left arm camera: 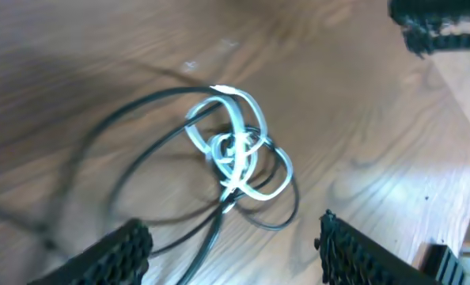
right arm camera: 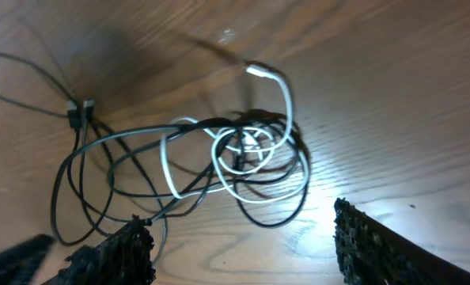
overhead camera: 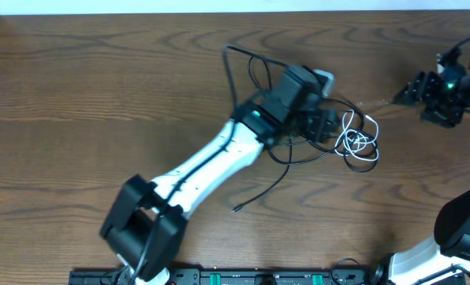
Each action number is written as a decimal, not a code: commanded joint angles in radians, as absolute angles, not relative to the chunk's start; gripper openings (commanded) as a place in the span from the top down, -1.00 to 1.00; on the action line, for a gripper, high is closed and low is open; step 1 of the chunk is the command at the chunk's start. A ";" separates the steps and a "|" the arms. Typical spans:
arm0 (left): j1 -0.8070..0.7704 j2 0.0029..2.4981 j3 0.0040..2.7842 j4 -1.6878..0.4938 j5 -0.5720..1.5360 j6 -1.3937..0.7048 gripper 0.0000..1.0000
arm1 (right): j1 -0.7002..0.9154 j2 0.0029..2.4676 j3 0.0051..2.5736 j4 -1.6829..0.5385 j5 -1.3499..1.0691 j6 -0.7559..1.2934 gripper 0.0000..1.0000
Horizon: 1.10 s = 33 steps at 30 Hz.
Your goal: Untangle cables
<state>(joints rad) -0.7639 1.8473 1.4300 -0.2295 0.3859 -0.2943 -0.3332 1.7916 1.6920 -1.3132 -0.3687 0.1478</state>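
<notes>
Your left gripper (left arm camera: 233,229) and right gripper (right arm camera: 241,220) both gape wide, empty — white cable (left arm camera: 236,150) knotted into the black cables (left arm camera: 152,96).

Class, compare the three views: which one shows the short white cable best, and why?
The right wrist view: the white cable lies whole and sharp, plug end included, looped through the black cables. The left wrist view shows the white cable close but blurred. Overhead, the white cable is only a small coil.
</notes>
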 commanded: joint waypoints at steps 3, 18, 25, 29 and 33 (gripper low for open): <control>-0.818 1.933 1.446 -0.129 0.368 -0.312 -0.40 | -0.350 1.766 1.711 -1.324 -0.388 0.133 -0.45; -0.872 2.154 1.446 0.160 0.241 -0.364 -0.40 | -0.346 1.766 1.710 -1.341 -0.387 0.114 -0.41; -0.871 2.160 1.446 0.178 0.241 -0.367 0.22 | -0.346 1.766 1.706 -1.343 -0.387 0.106 -0.40; -0.865 2.131 1.446 0.162 0.241 -0.373 0.79 | -0.346 1.766 1.706 -1.348 -0.388 0.106 -0.40; -0.852 2.038 1.446 0.081 0.241 -0.372 0.85 | -0.338 1.766 1.706 -1.354 -0.405 0.093 -0.38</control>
<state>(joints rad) -0.8684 2.1410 1.4303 0.1032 0.2481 -0.3702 -0.3489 1.7916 1.6932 -1.3495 -0.3759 0.1196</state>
